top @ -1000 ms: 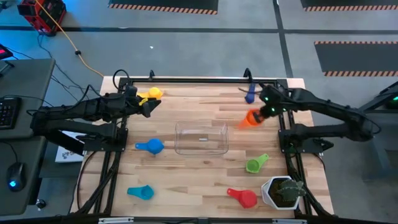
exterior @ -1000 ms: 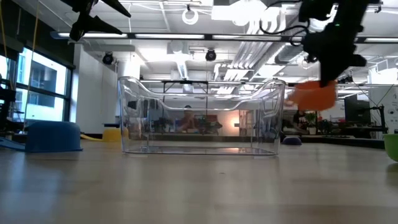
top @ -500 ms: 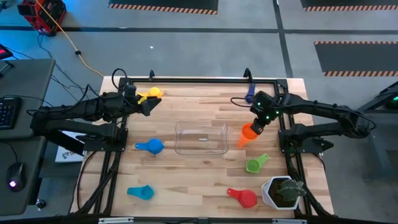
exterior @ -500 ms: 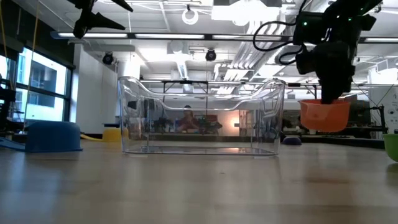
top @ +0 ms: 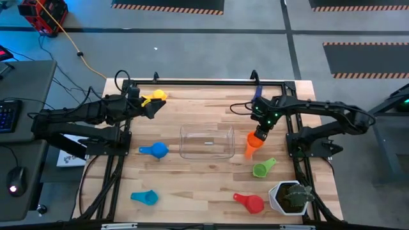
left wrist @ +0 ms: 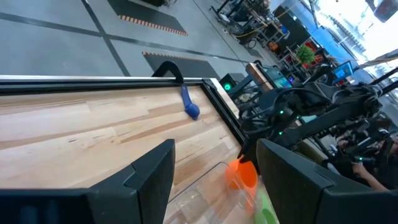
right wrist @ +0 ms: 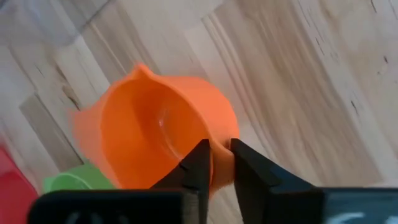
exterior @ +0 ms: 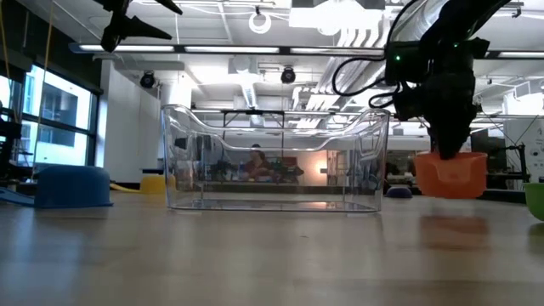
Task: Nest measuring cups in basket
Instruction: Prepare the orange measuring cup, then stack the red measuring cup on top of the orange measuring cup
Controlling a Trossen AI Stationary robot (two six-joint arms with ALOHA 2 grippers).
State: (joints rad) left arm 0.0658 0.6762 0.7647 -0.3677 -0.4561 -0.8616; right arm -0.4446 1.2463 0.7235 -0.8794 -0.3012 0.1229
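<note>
On the left, nothing new: left gripper [top: 152, 107] raised over the far left part of the worktop [top: 192, 185], just beside the yellow cup [top: 157, 96], same place as a second ago. Fingers [left wrist: 149, 180] released, standing well apart with nothing between them. Light blue cup [top: 144, 197] and blue cup [top: 154, 150] lying untouched on the near left side.

In the middle, the basket [top: 182, 142], clear and with no cup inside yet.

Just right of the basket, the change: orange cup [top: 252, 144] lowered. A second ago carried high, level with the basket's rim in the low view; now down at the worktop, mouth up, close to the basket's right wall but outside it. Cannot tell whether resting fully or a hair above the wood. Right gripper [top: 258, 133] directly over it, fingers closed on the rim, orange plastic showing in the narrow gap between them; perhaps starting to loosen, though not clear from the wrist view.

For the task, probably a setting-down beside the basket and not a delivery into it, maybe to take a better hold before lifting over the wall. So no step finished so far.

Farther right, waiting: dark blue cup [top: 257, 97] at the far edge, green cup [top: 262, 168] and red cup [top: 250, 202] nearer, then a plant pot [top: 291, 197] in the near right corner.
</note>
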